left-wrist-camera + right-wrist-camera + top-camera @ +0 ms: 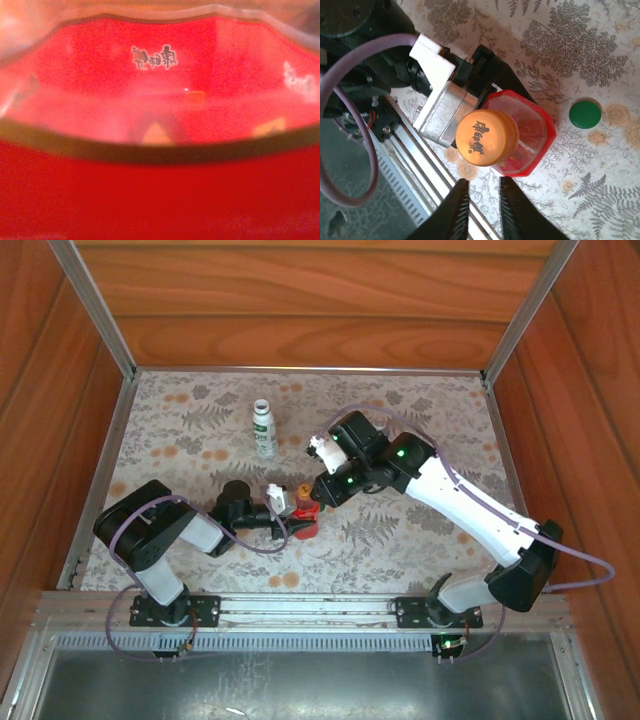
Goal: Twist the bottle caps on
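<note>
Red bottle [160, 200] sits right against the left wrist lens, blurred, with a bit of printed label lettering readable near the top. From above I see the left gripper [291, 519] reaching in from the left a little above the table and clamped on the bottle's body. In the right wrist view one of its black fingers [492, 62] is pressed against the bottle's far side; the other finger is hidden behind the bottle. The bottle stands upright on the floral tablecloth [400, 540], close to the near metal rail [420, 165]. The orange cap [486, 137] sits on its neck, and I cannot tell how far it is threaded. The right gripper [485, 181] hangs over the bottle pointing down. Its two fingers [459, 212] are apart by a narrow gap, with nothing between them and no contact with the cap; the tips are just beside the cap's edge in frame. The green cap [585, 114] lies flat on the cloth, apart from the red bottle, and nothing touches it. The white bottle [263, 430] with the green label stands upright farther back on the table, well apart from both grippers, and its mouth looks open.
</note>
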Robot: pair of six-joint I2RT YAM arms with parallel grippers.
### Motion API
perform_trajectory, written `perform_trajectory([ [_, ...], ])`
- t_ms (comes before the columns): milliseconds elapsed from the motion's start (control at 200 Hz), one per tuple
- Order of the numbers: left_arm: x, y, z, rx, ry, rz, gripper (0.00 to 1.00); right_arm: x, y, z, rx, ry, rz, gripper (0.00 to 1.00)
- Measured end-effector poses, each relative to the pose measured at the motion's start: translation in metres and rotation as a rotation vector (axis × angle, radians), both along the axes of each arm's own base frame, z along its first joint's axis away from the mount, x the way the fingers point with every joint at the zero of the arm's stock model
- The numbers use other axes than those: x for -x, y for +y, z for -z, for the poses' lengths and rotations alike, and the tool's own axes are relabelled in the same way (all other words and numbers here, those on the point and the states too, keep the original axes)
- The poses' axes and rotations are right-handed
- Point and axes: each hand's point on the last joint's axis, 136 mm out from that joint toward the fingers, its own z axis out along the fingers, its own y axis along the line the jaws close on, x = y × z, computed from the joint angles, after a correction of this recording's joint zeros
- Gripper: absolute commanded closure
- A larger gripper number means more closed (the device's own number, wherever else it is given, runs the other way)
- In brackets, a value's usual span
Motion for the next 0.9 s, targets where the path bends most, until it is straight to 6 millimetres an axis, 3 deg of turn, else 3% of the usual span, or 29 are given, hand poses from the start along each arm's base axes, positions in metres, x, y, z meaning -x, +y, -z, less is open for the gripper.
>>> perform_trajectory([
  [240,0.000,0.000,0.000,0.000,0.000,0.000,0.47,-0.028,0.008,-0.006,-0.020,-0.027,0.038,0.71],
  [365,0.000,0.000,0.000,0.000,0.000,0.000,0.47,-0.037,0.013,0.000,-0.023,-0.015,0.040,0.77],
  [590,0.000,0.000,0.000,0.000,0.000,0.001,0.47,-0.020,0.015,0.003,-0.068,0.044,-0.002,0.81],
  [734,0.001,0.000,0.000,0.000,0.001,0.003,0.47,-0.004,0.007,0.005,-0.097,0.080,-0.011,0.85],
  [899,0.000,0.000,0.000,0.000,0.002,0.000,0.47,0.013,0.001,0.006,-0.123,0.122,-0.020,0.83],
])
